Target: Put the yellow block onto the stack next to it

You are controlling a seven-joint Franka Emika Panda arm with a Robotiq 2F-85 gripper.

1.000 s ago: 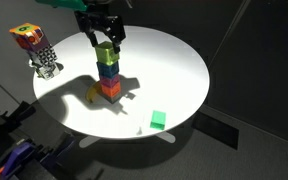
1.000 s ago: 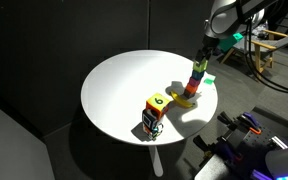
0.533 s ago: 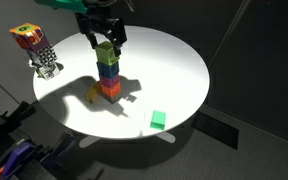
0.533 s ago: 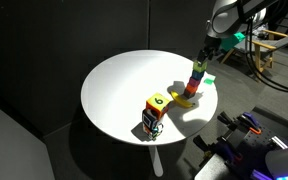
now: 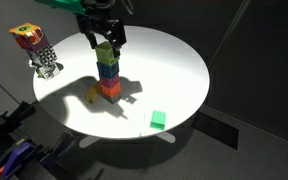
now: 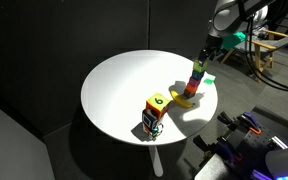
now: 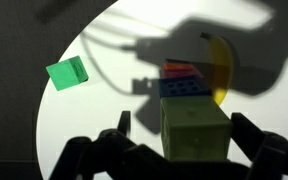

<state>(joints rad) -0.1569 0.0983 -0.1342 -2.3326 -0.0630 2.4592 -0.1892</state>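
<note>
gripper (image 5: 105, 47) | yellow block (image 5: 105, 55) not clamped | at stack (image 5: 108, 80) top (no change)

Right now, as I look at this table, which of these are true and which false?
1. The yellow block is between the fingers of the gripper, directly over the stack. True.
2. The green cube is part of the stack. False: it lies alone on the table, well apart from the stack.
3. A curved yellow piece lies at the foot of the stack. True.
4. The multicoloured object on a checkered base touches the stack. False: it stands near the table's edge, away from the stack.
5. The table is square. False: it is round and white.
</note>
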